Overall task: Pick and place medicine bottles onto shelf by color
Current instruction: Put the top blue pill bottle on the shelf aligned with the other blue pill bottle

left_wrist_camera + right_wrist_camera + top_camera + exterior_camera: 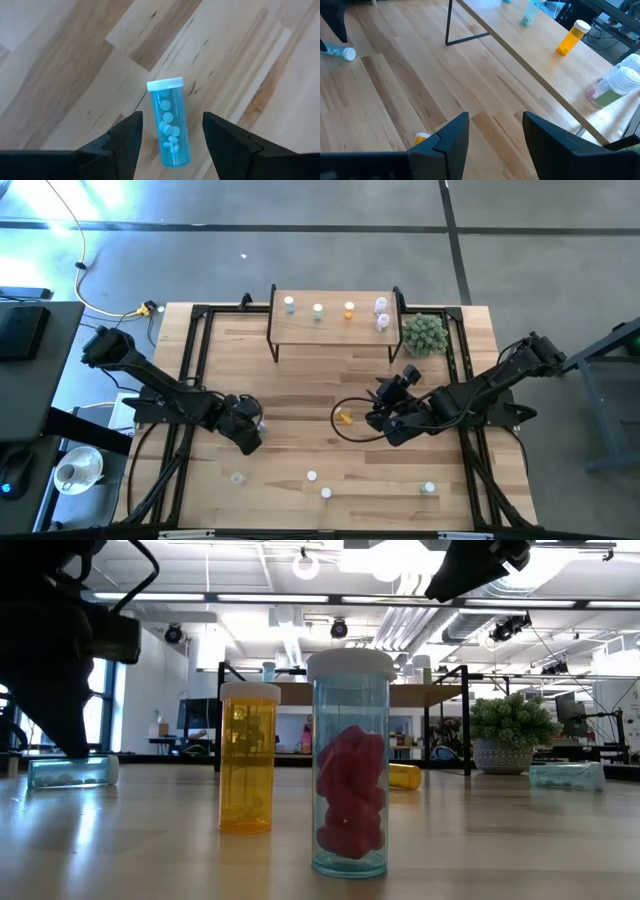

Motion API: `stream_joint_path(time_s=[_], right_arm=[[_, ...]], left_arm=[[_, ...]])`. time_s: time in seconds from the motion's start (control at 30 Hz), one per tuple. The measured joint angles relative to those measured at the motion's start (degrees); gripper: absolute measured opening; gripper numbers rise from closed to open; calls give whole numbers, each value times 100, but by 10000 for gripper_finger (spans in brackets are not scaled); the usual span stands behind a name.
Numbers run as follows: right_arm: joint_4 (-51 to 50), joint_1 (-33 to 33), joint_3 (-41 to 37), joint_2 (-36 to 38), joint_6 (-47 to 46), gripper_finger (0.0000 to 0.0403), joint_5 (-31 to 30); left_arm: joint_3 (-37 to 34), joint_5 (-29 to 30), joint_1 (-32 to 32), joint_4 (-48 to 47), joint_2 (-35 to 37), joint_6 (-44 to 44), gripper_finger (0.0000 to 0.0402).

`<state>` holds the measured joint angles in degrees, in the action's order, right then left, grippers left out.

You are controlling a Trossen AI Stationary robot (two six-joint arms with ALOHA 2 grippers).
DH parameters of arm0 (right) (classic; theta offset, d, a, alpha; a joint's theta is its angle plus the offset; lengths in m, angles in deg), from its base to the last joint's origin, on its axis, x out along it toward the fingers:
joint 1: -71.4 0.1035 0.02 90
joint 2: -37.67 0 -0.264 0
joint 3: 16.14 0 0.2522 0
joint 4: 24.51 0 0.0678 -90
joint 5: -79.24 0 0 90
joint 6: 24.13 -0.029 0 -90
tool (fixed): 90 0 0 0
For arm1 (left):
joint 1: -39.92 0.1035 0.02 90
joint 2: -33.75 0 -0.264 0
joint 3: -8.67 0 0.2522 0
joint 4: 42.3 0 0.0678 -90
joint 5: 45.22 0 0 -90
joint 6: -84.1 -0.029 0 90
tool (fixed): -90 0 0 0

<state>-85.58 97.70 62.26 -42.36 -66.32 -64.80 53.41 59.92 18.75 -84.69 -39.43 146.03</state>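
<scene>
A light blue medicine bottle point(170, 127) with a white cap lies on its side on the table. My left gripper point(172, 120) stands open over it, pointing steeply down, one finger on each side and apart from it. In the low view this bottle point(70, 772) lies under the dark left gripper point(50, 690). My right gripper point(495, 120) hangs open above mid-table point(378, 412), holding nothing, beside a lying orange bottle point(344, 417). The shelf point(330, 330) stands at the far edge with several upright bottles on it.
Near the front edge stand an orange bottle point(247, 755) and a clear blue one with red pills point(350, 765). Other bottles point(428, 488) point(237, 477) lie nearby. A spiky green plant ball point(424, 333) sits right of the shelf. A black frame point(190, 360) borders the table.
</scene>
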Motion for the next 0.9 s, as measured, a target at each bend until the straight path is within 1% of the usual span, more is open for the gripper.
stream_joint_path(time_s=[0.23, 0.4, 0.57, 0.8, 0.9], right_arm=[[0, 0, 0, 0, 0, 177, 0], [0, -2, 0, 0, 0, 177, 0], [2, -2, 0, 0, 0, 177, 0], [2, -2, 0, 0, 0, 177, 0], [2, -2, 0, 0, 0, 177, 0]], left_arm=[[-2, -50, 0, 12, -316, 207, 194], [-2, -58, 0, 36, -530, 252, 182], [6, 4, 0, 78, -651, 240, 154], [2, 90, 0, 147, -659, 168, 105], [2, 98, 0, 190, -659, 90, 90]])
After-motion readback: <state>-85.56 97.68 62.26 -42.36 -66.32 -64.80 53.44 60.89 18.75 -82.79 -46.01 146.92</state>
